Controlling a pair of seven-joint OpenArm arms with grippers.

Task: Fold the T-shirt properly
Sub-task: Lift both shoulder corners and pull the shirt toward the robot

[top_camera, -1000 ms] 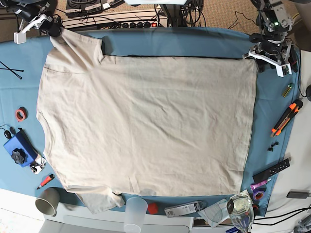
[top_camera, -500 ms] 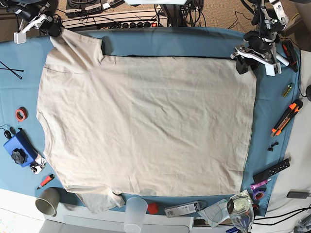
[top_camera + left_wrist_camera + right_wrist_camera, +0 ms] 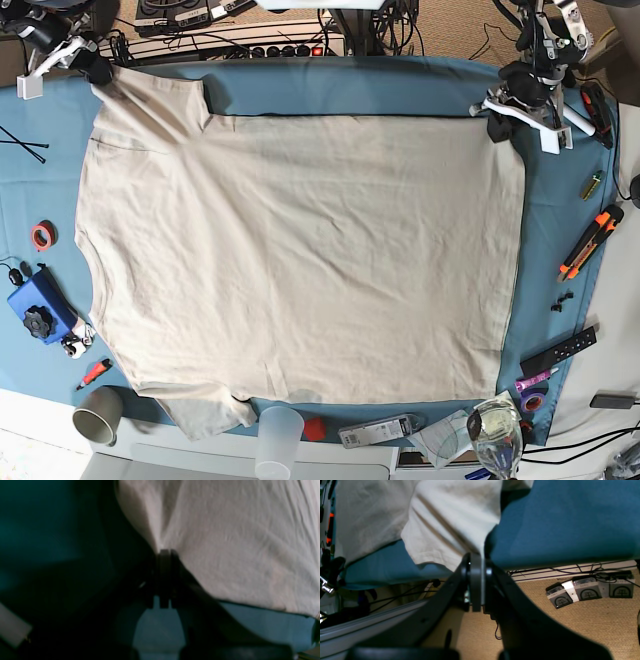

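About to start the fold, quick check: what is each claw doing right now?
Left claw: closed, pinching the T-shirt at its corner.
Right claw: closed, gripping the T-shirt's sleeve edge.

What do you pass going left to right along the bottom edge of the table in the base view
Red-handled tool → paper cup → translucent plastic cup → small red object → wine glass → purple tape roll

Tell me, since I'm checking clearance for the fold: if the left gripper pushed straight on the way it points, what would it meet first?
The left gripper is already shut on the T-shirt at its corner, so more shirt fabric lies directly ahead. Depth beyond is unclear.
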